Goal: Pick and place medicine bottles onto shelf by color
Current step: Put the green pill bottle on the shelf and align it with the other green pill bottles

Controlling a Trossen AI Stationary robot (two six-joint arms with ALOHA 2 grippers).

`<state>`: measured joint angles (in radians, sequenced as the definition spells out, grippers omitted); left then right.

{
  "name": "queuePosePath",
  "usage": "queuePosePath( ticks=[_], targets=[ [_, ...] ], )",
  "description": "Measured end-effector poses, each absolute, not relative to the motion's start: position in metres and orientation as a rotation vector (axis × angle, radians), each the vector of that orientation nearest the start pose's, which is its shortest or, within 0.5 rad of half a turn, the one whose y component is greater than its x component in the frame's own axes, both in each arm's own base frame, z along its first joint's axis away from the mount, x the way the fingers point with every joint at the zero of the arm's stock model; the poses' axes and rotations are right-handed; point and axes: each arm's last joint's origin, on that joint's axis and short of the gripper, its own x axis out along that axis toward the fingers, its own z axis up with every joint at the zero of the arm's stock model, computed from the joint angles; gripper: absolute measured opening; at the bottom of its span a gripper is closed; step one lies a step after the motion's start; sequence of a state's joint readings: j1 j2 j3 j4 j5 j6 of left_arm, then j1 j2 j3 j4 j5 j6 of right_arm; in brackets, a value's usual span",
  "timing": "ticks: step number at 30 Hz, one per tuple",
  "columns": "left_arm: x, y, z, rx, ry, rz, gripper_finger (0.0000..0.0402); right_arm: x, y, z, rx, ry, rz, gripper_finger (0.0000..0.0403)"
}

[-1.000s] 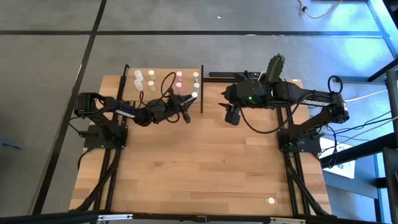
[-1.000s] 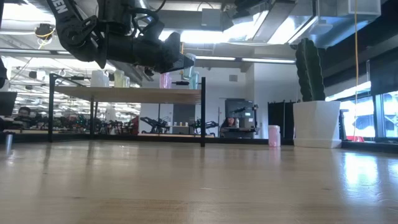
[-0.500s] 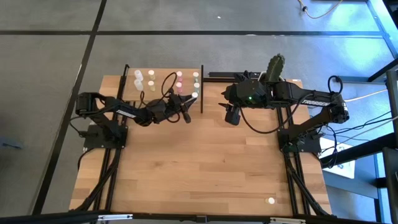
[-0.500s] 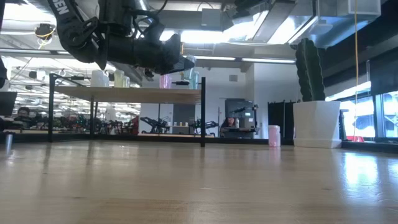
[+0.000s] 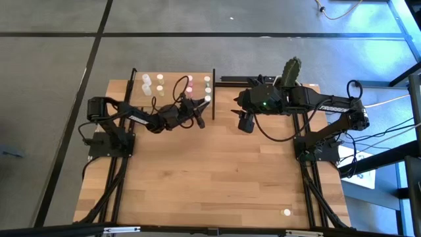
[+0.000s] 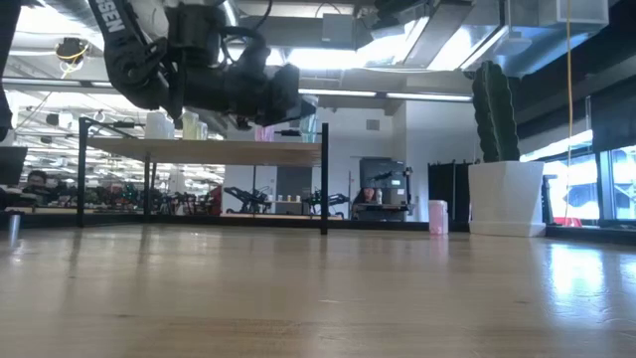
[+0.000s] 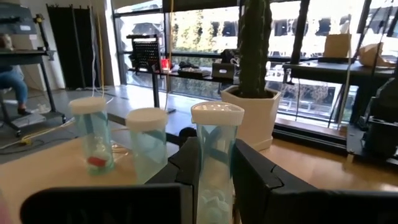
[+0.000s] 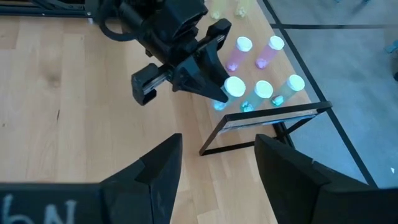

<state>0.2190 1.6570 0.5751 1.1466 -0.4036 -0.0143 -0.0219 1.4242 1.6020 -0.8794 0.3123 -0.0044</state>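
Here we see the left gripper [image 7: 214,163] pinching a pale green medicine bottle [image 7: 217,155] upright over the shelf [image 5: 172,92] corner, beside two matching vials [image 7: 146,149] to keep colours grouped, while the right gripper [image 8: 214,163] waits spread above the tabletop [image 5: 217,171].

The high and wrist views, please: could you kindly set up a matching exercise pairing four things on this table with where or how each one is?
Things:
1. left end effector
2. right end effector
3. cactus pot
4. lone bottle

States:
A. open, holding nothing, beside the shelf
B. closed on a green-tinted bottle at the shelf's edge
C. at the table's near right edge
D. at the table's far right corner

Pairs: 1-B, 2-A, 3-D, 4-C
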Motion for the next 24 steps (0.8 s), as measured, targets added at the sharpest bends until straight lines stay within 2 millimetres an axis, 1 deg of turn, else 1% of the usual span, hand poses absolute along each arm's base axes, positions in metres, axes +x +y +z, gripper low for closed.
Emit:
queuePosePath(
  ticks=[8, 24],
  targets=[
    [0.2933, 0.0846, 0.1838, -0.033, -0.068, 0.639, 0.0055, 0.2845, -0.0151, 0.4055, -0.106, 0.698, -0.319, 0.0204],
    [0.2941, 0.0831, 0.1812, -0.046, -0.044, 0.611, 0.0055, 0.2845, -0.0152, 0.4055, -0.106, 0.698, -0.319, 0.0204]
  ],
)
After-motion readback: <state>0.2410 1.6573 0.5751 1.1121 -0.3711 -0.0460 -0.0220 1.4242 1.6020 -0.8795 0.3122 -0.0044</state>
